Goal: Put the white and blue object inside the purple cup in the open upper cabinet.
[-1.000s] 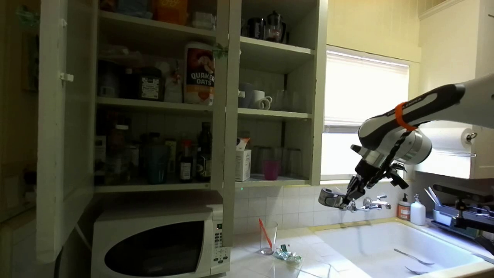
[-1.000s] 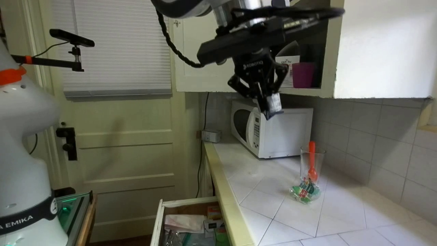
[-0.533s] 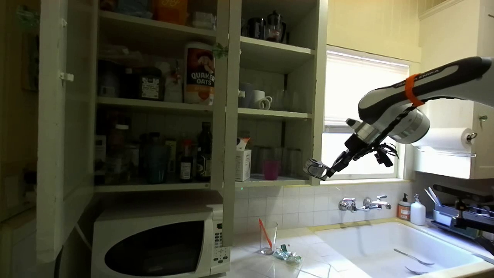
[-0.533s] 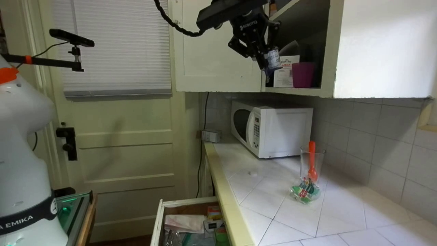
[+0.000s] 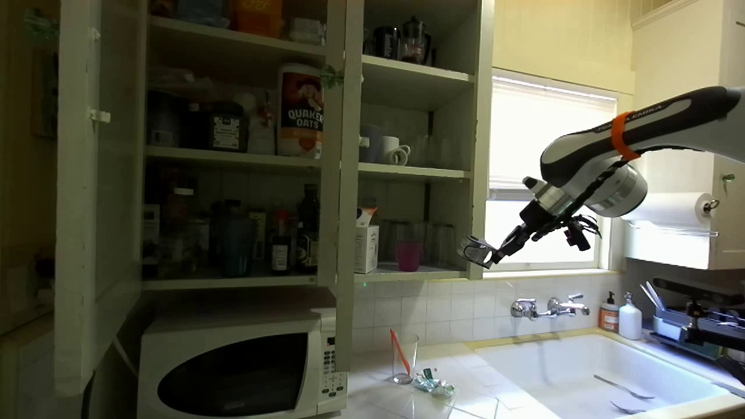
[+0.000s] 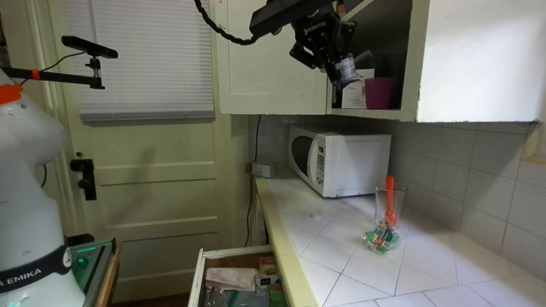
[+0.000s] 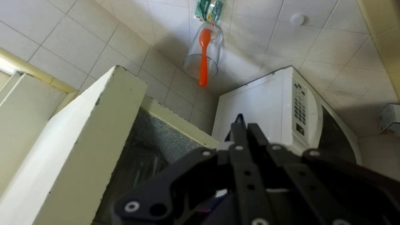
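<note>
The gripper [image 6: 335, 80] is shut on the white and blue object [image 6: 347, 68], a small curved piece sticking out beside the fingers. In an exterior view the object [image 5: 475, 251] hangs at the gripper's [image 5: 493, 258] tip, just outside the cabinet's side post. The purple cup [image 5: 409, 256] stands upright on the lowest shelf of the open upper cabinet [image 5: 481, 145], apart from the gripper. The cup [image 6: 378, 94] also shows beside a white box. In the wrist view the gripper's [image 7: 246, 125] fingers nearly meet, with a blue edge between them; most of the object is hidden.
A white box [image 5: 366, 249] and clear glasses [image 5: 443, 244] flank the cup. The cabinet's side post [image 7: 93, 140] is close in the wrist view. Below are the microwave [image 6: 354, 166], a glass with an orange spoon [image 6: 390, 204] and a crumpled wrapper [image 6: 381, 239] on the counter.
Over the last second the gripper has risen with the object from below the shelf to about the cup's height, nearer the cabinet. In the last half second it shifts only slightly.
</note>
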`<action>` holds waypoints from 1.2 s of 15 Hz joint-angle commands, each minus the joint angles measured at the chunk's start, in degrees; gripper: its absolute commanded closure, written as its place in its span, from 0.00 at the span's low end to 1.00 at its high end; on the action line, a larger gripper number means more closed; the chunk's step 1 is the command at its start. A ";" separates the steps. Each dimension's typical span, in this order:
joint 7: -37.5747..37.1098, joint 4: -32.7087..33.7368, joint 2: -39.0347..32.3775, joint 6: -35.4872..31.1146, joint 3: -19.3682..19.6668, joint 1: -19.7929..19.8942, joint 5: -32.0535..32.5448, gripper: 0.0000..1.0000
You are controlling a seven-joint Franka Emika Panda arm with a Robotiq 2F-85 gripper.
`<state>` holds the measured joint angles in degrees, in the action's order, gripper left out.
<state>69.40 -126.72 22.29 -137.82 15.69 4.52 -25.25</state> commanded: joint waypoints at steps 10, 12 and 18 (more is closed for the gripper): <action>1.84 21.54 -16.31 1.50 -0.15 -3.11 -0.57 0.98; 2.29 24.31 -18.19 2.99 -1.66 -3.06 -1.95 0.98; 1.16 23.13 -18.18 -3.80 -5.99 -2.21 -2.00 0.98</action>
<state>70.11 -103.31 3.85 -139.06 10.80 1.47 -25.80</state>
